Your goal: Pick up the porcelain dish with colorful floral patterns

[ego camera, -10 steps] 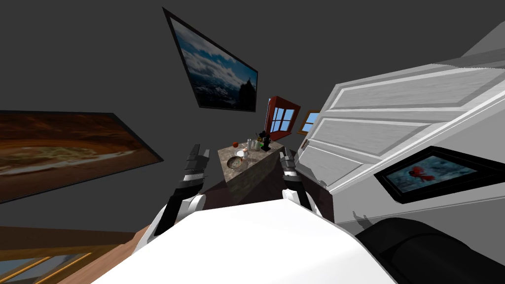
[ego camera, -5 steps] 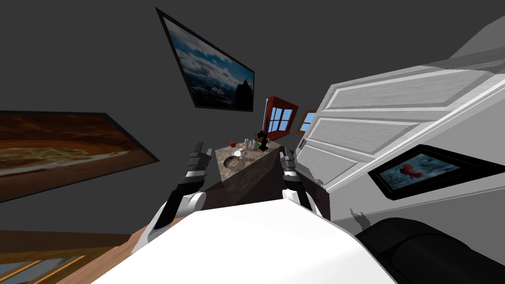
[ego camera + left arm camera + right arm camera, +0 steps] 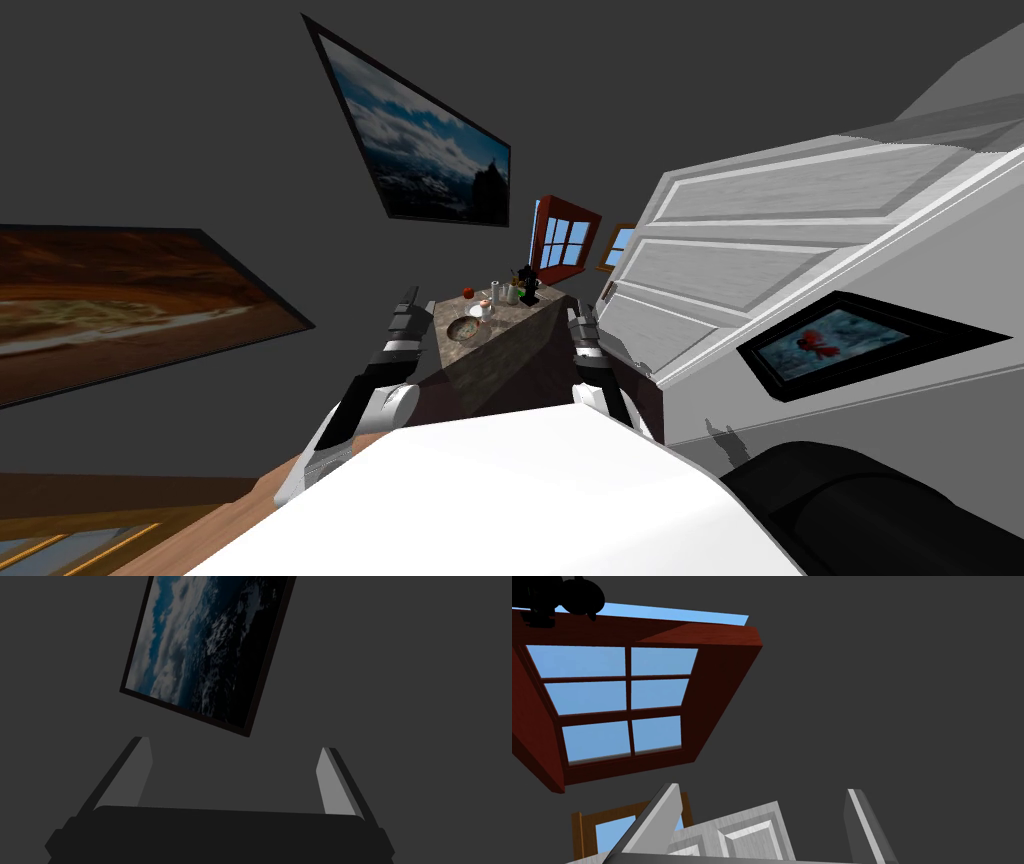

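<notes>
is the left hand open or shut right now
Open. In the left wrist view the left hand has its two fingers standing wide apart, with nothing held between them.

The counter (image 3: 503,325) stands at 12 o'clock, with the dish (image 3: 461,330) on its near end. Cups (image 3: 503,293) stand behind the dish at 1 o'clock. The door (image 3: 760,250) is at 2 o'clock.

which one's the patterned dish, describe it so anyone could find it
Look at the mottled stone-look counter in front of the red-framed window. The dish lies at the near end of its top. It alone is low, round and shallow with a speckled inside; the red ball, pale cups and black object stand farther back.
</notes>
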Controlling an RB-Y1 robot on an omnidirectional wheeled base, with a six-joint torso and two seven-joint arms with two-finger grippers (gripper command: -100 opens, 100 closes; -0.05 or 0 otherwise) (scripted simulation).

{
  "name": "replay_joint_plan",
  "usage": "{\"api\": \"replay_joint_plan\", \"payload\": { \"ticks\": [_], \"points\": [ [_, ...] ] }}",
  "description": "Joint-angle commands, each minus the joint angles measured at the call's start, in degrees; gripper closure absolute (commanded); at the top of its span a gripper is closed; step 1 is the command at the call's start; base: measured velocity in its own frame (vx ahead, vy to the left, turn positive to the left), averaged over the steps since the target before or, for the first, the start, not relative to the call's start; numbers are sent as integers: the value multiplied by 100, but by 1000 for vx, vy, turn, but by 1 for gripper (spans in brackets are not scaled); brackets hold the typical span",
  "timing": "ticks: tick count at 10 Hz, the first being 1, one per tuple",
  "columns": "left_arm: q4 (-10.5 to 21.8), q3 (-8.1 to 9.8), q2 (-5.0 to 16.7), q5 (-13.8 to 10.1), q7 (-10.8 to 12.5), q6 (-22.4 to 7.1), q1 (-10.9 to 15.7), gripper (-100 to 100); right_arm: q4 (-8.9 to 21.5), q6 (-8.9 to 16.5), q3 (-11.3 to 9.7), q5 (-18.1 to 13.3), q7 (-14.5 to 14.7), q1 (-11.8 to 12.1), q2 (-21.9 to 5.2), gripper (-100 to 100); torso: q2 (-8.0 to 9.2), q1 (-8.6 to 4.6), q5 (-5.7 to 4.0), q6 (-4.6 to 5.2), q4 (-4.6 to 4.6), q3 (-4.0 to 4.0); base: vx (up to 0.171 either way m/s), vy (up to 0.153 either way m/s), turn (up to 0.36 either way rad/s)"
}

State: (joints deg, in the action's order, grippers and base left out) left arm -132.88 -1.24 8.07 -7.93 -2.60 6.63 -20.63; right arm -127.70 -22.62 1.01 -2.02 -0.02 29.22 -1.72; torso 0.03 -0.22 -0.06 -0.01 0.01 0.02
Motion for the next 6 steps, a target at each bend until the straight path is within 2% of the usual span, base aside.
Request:
{"api": "replay_joint_plan", "payload": {
  "ticks": [1, 2, 3, 4, 5, 6],
  "points": [
    [-33, -12, 15, -99, 14, -286, 88, -100, 0, 0, 0, 0, 0, 0, 0, 0, 0, 0, 0, 0, 0, 0, -12, -51, -12],
    [-33, -12, 15, -99, 14, -344, 88, -100, 0, 0, 0, 0, 0, 0, 0, 0, 1, 2, 1, 1, 0, 0, -4, -42, -6],
    [-69, -23, 25, -181, 29, -577, 159, -100, 0, 0, 0, 0, 0, 0, 0, 0, -1, 6, 2, 0, 0, 0, 0, -51, -9],
    [-69, -23, 25, -181, 29, -629, 159, -100, 0, 0, 0, 0, 0, 0, 0, 0, -2, 4, 1, 0, 0, -1, -2, -50, -3],
    [-101, -32, 34, -260, 50, -842, 228, -100, 0, 0, 0, 0, 0, 0, 0, 0, -2, 4, 1, 0, 0, -1, 2, -56, -3],
    [-101, -32, 34, -260, 50, -924, 228, -100, 0, 0, 0, 0, 0, 0, 0, 0, -4, 2, 1, 0, -1, -2, 5, -47, -1]
  ]
}}
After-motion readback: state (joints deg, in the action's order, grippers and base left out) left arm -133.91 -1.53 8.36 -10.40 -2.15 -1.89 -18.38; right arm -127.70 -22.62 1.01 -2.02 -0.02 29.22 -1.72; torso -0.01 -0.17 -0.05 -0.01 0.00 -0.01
